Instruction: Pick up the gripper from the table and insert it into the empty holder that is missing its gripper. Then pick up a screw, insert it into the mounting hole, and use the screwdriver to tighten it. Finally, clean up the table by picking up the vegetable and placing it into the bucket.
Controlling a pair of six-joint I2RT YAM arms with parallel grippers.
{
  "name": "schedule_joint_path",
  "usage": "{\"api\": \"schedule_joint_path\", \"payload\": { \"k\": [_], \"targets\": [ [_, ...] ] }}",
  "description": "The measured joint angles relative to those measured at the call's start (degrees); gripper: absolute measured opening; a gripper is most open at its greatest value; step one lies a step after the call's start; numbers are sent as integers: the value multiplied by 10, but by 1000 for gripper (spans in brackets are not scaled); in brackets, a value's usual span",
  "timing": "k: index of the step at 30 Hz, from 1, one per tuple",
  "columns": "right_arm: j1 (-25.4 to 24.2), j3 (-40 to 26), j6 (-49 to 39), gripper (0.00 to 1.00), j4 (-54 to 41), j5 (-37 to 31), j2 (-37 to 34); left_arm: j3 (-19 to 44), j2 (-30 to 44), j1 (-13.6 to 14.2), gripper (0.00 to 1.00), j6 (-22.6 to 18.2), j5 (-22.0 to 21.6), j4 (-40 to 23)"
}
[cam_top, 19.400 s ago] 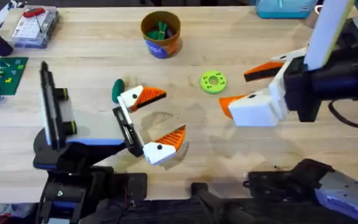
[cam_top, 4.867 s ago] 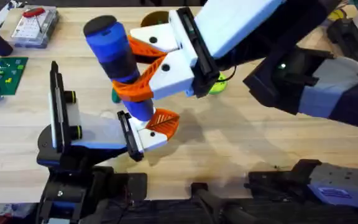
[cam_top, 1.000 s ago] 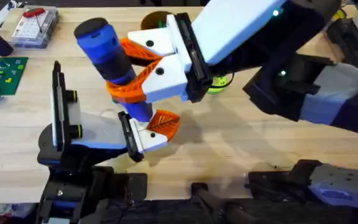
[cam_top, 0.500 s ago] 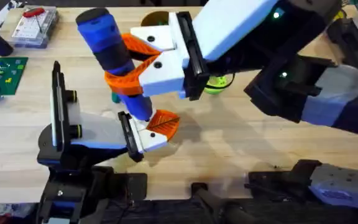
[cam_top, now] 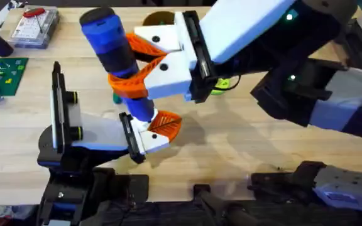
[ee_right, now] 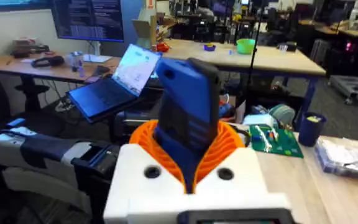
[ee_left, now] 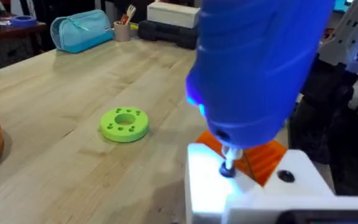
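Now your right gripper [cam_top: 144,70] is clamped on the thick bright-blue cylindrical screwdriver [cam_top: 115,59] — its metal tip sits on the left gripper's [cam_top: 153,135] white mount; keep it upright, press gently.

We see the bucket [cam_top: 159,19] mostly hidden behind the right claw [cam_top: 132,66]. The vegetable [cam_top: 115,98] shows as a sliver behind the screwdriver [cam_top: 115,58]. Green disc [cam_top: 220,84] half-covered overhead; bucket cut off in left wrist view.
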State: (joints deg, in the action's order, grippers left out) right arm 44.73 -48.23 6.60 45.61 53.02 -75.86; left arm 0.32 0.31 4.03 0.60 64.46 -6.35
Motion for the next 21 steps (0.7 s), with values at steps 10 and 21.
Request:
{"api": "schedule_joint_path", "payload": {
  "k": [10,21],
  "targets": [
    [0,1,-1,26,5,0,0,0,0,0,4,0,0,0],
    [0,1,-13,26,-16,0,1,0,0,0,4,0,0,0]
  ]
}}
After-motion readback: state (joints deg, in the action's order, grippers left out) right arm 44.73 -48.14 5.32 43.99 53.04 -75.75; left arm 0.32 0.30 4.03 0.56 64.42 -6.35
